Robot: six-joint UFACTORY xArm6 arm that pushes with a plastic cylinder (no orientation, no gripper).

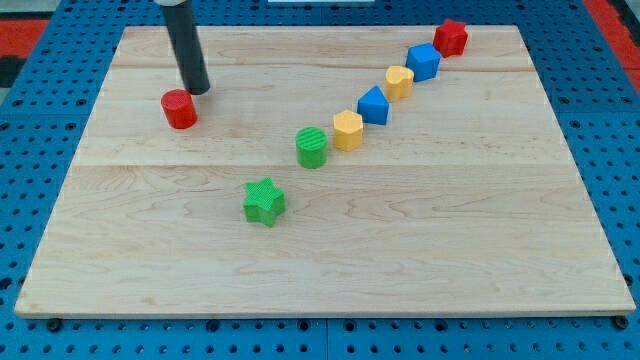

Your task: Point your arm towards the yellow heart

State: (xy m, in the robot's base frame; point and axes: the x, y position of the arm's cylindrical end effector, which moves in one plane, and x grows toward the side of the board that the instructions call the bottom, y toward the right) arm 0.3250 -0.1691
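Note:
My tip (197, 90) rests on the board near the view's top left, just above and to the right of a red cylinder (180, 108), close to it. A diagonal row of blocks runs from the middle to the view's top right: a green cylinder (312, 147), a yellow hexagon (348, 130), a blue block (373, 105), a yellow heart-like block (399, 82), a blue block (423, 62) and a red block (451, 37). The yellow heart-like block lies far to the right of my tip. A green star (264, 201) sits alone below the row's lower end.
The wooden board (480, 260) lies on a blue perforated table (625, 180). The board's edges show on all sides.

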